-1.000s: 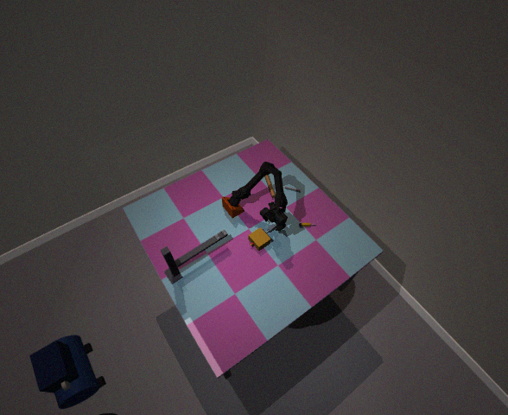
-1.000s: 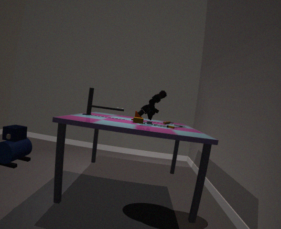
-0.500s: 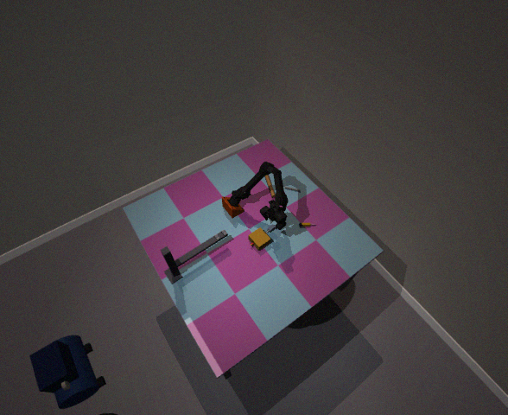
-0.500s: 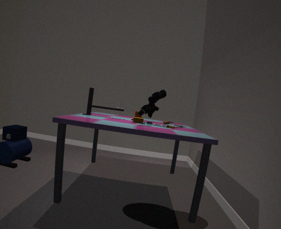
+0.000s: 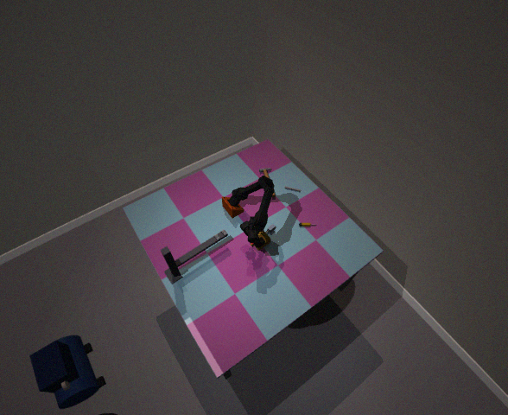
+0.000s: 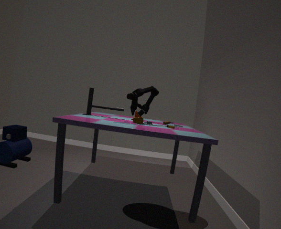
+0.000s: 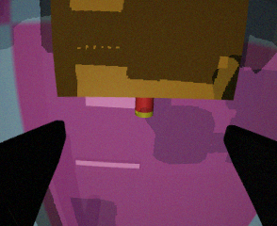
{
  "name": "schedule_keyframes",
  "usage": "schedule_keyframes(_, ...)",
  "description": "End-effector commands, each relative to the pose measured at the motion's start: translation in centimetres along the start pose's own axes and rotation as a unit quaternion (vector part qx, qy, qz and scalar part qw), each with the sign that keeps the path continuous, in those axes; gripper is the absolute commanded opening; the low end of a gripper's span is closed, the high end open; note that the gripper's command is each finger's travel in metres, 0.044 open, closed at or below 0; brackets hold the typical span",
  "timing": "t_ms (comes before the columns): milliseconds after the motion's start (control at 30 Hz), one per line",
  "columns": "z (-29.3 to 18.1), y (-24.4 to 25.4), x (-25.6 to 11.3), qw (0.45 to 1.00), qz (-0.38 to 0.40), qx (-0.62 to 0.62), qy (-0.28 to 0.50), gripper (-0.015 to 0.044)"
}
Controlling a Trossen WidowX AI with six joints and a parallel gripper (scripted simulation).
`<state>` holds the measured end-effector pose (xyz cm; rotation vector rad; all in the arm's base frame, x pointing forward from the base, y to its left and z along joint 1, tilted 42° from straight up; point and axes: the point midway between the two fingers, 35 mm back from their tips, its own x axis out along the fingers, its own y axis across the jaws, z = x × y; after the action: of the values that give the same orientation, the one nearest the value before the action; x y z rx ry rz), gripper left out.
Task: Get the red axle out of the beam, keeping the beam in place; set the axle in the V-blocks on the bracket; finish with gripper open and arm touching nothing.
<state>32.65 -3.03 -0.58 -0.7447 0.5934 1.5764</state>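
Note:
The yellow beam (image 5: 264,239) (image 6: 138,120) (image 7: 176,90) is a chunky block on the table. The red axle (image 7: 144,105) sticks out of its near side in the wrist view, with a yellow end; the rest is hidden inside. My gripper (image 6: 133,114) (image 7: 149,131) is open and empty. Its fingers stand wide apart on either side of the axle's end line, above the table; touching nothing that I can see. The dark bracket (image 5: 198,252) (image 6: 106,107) is a post with a long raised bar. Small grey V-blocks (image 5: 221,234) (image 6: 120,108) sit at its free end, with no axle visible there.
A small grey block (image 5: 271,229) (image 6: 149,122) stands beside the beam. A yellow-handled screwdriver (image 5: 305,224) (image 6: 170,126), a thin rod (image 5: 292,189) and a hammer (image 5: 264,170) lie farther away. The orange arm base (image 5: 231,207) (image 6: 137,114) is behind the beam.

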Motion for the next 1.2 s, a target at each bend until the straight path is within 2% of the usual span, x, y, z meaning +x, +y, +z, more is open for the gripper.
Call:
schedule_keyframes(0, -1.3, 0.0, 0.1, 1.000, 0.000, -0.010, 0.000, 0.0440)
schedule_keyframes(1167, -1.3, 0.0, 5.2, 1.000, 0.000, -0.010, -0.001, 0.0440)
